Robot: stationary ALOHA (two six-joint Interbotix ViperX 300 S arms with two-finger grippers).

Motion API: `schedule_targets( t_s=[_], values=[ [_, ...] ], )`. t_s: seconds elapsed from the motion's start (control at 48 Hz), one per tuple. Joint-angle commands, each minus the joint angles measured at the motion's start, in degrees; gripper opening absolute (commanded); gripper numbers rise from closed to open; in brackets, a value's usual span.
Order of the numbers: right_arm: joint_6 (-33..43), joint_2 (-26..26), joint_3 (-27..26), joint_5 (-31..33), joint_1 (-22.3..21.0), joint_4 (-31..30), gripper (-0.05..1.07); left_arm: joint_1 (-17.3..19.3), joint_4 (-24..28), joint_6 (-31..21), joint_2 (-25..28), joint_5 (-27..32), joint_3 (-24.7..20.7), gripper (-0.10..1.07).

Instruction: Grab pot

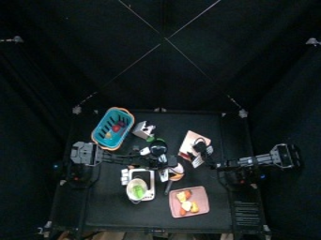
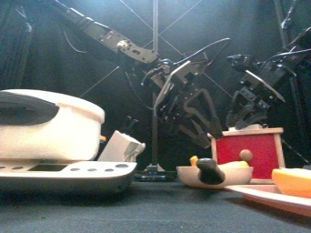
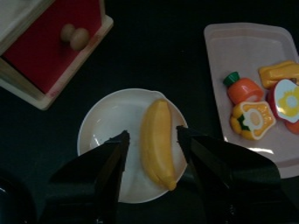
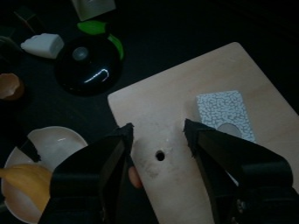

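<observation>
The right tool (image 4: 158, 140) hangs wide open and empty above a pale wooden board (image 4: 193, 101) with a small patterned card (image 4: 225, 114) on it. Past the board's edge lies a dark round lid (image 4: 87, 68). The left tool (image 3: 149, 144) is also open, its jaws either side of a banana (image 3: 162, 140) on a white plate (image 3: 103, 131); touching cannot be told. Beside that is a pink tray (image 3: 233, 44) of toy food. The pot (image 1: 138, 187) sits on the white cooker below the left arm, apart from both tools.
</observation>
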Motion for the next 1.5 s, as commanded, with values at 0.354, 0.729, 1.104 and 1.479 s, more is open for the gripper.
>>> schedule_targets(
  t_s=[0.354,0.729,1.104,1.479],
  values=[
    [0.1,-0.5,-1.6,-0.2,0.1,-0.5,0.86,-2.4,0.0,0.0,-11.9,3.6,4.1,0.85],
    [0.1,4.1,-6.5,-4.2,0.1,-2.5,0.86,-7.1,1.7,-0.1,-22.2,13.9,12.7,0.85],
    [0.0,13.2,-16.3,-16.0,1.6,-3.3,0.86,-7.7,1.4,-0.3,-38.0,5.8,27.2,0.85],
    [-0.4,20.0,-26.8,-23.8,5.8,1.1,0.86,4.1,1.2,-0.2,-54.2,-13.2,44.5,0.84]
  ],
)
